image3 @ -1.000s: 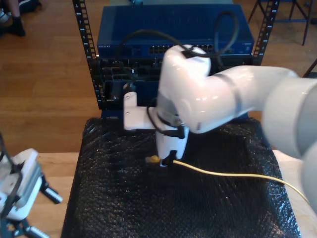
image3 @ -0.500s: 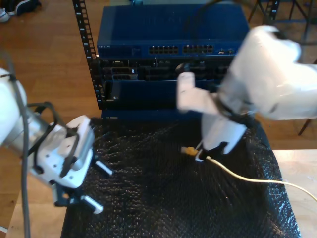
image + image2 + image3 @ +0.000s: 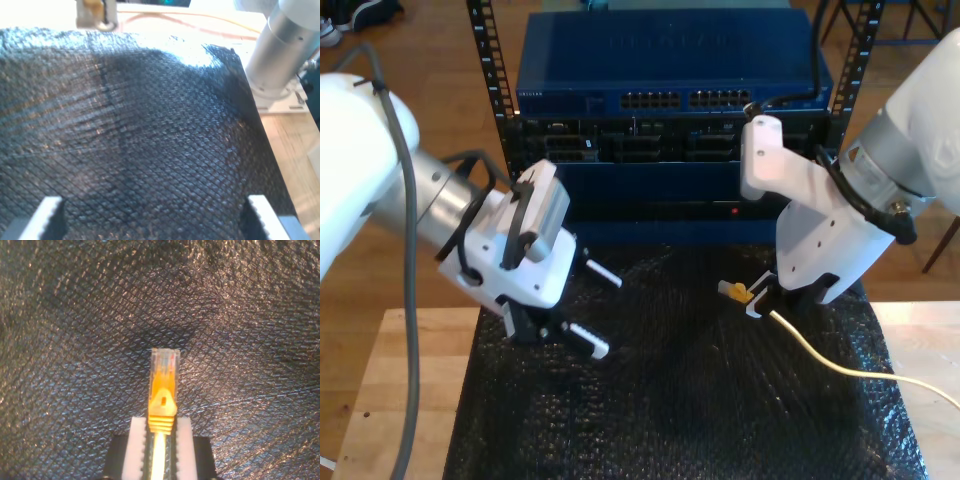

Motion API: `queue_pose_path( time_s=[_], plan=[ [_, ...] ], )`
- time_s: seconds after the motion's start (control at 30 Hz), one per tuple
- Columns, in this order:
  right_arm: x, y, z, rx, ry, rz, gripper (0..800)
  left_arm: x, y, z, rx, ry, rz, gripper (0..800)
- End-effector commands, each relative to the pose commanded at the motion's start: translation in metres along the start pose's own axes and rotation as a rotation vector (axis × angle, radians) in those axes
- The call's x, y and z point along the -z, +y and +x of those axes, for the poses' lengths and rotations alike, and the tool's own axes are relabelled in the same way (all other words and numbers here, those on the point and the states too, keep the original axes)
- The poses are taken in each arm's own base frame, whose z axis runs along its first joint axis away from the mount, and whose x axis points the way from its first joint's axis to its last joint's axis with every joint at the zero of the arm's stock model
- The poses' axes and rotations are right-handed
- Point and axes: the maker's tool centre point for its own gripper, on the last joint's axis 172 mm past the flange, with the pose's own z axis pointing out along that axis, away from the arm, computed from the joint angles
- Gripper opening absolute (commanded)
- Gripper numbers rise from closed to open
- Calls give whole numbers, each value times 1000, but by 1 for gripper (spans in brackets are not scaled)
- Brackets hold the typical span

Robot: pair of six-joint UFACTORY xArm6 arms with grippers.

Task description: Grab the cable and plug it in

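Observation:
The yellow cable (image 3: 159, 455) runs between the pads of my second gripper (image 3: 161, 426), which is shut on it just behind the boot. Its clear plug (image 3: 163, 365) sticks out past the fingertips, above the black mat. In the exterior view my second gripper (image 3: 757, 300) hangs at the right, in front of the rack. The plug (image 3: 732, 291) points to that view's left and the cable (image 3: 825, 362) trails off to the right. My first gripper (image 3: 596, 308) hovers over the mat's left part with its fingers (image 3: 50, 212) wide apart and nothing between them.
A black bubble-textured mat (image 3: 670, 410) covers the wooden table (image 3: 410, 400). Behind it stands a rack with a blue network switch (image 3: 670, 70) whose port row (image 3: 690, 100) faces forward. Darker units sit below it. An arm's metal base (image 3: 280, 50) stands beside the mat.
My first gripper has swung in from the exterior view's left and risen over the mat. My second gripper has carried the plug toward that view's right and lifted it slightly.

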Motion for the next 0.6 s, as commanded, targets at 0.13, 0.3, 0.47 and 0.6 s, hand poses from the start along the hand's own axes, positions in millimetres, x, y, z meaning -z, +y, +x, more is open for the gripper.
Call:
queue_pose_path(
  time_s=[0.13, 0.3, 0.47, 0.6],
  plan=[
    [5, -1, 8, -7, 31, -5, 2, -10, -6, 9, -9, 5, 5, 800],
    [8, -2, 13, -11, 53, -7, 2, -25, -8, 16, -11, -16, -3, 800],
    [10, -6, 15, -20, 68, 3, 2, -35, -14, 26, -21, -35, 9, 800],
    [17, -6, 16, -25, 81, -6, 2, -33, -20, 29, -21, -35, 20, 800]
  ],
)
